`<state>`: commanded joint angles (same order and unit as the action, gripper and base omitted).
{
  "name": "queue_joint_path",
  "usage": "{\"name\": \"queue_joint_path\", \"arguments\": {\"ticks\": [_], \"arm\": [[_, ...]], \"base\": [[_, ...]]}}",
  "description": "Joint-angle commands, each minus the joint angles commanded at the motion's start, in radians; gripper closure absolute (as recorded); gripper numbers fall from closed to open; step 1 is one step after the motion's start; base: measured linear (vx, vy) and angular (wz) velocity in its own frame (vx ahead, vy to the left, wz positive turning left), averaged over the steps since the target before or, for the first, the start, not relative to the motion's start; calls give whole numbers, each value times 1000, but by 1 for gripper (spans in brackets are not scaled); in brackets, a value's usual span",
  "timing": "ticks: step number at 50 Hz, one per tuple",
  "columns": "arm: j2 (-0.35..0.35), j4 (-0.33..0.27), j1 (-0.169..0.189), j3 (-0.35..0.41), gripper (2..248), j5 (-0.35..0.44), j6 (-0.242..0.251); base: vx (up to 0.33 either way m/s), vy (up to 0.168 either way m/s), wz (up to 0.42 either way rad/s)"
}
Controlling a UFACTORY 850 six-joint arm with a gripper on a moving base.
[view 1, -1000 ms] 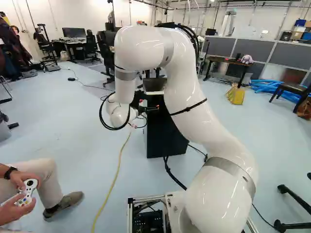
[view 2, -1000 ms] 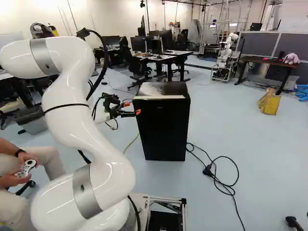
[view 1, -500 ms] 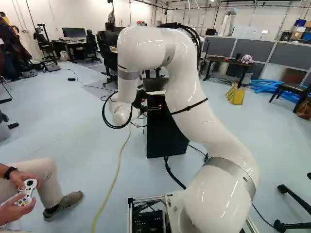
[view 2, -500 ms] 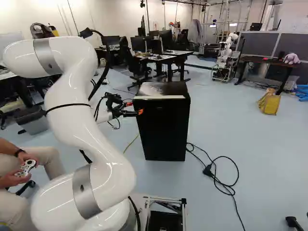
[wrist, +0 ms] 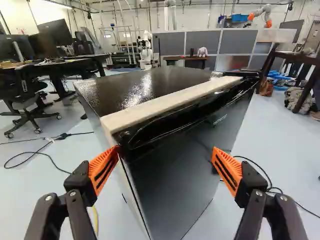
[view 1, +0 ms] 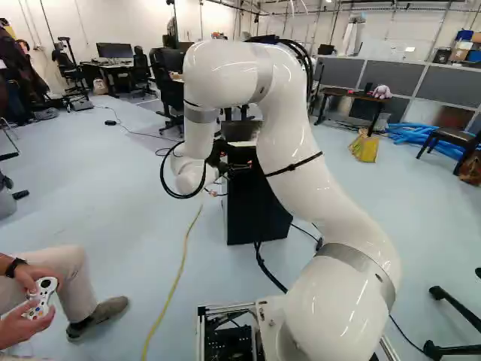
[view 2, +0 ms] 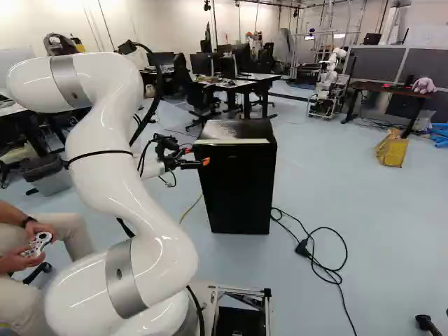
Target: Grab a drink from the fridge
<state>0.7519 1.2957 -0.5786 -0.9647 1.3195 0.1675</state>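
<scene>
End effector [view 2: 196, 155] is wide, fingers well apart, nothing gripped. It's at the upper part of the black fridge [view 2: 236, 183], on the left side of it in the right base view.

Wrist view: the fridge's near upper corner sits ahead of and between the fingers. One orange pad [wrist: 103, 167] has its tip right by the door's top corner; can't tell if it touches. The other pad [wrist: 227, 169] stands in front of the dark door face [wrist: 172, 175]. Pale strip [wrist: 170, 102] runs along the front edge of the glossy top.

Fridge is upright on the floor, door looks closed. Inside is hidden, so can't tell where the drink is.

Arm [view 1: 289, 113] arches up and over, wrist hanging down beside the fridge in the left base view.

Around it: black cable [view 2: 329, 269] looped on the floor, right of the fridge in the right base view. Yellow cable [view 1: 177, 274] on the floor near the base. Further back, yellow bag [view 2: 392, 150] on the floor, plush toy [view 2: 423, 85] on a dark tabletop [view 2: 383, 88], another robot [view 2: 327, 80] beyond the fridge.
</scene>
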Motion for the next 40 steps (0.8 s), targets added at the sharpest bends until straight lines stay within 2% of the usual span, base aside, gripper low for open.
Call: {"name": "queue_joint_path", "arguments": {"ticks": [40], "arm": [[-11,14,5,19,3,36,0]], "base": [[0,0,0]]}}
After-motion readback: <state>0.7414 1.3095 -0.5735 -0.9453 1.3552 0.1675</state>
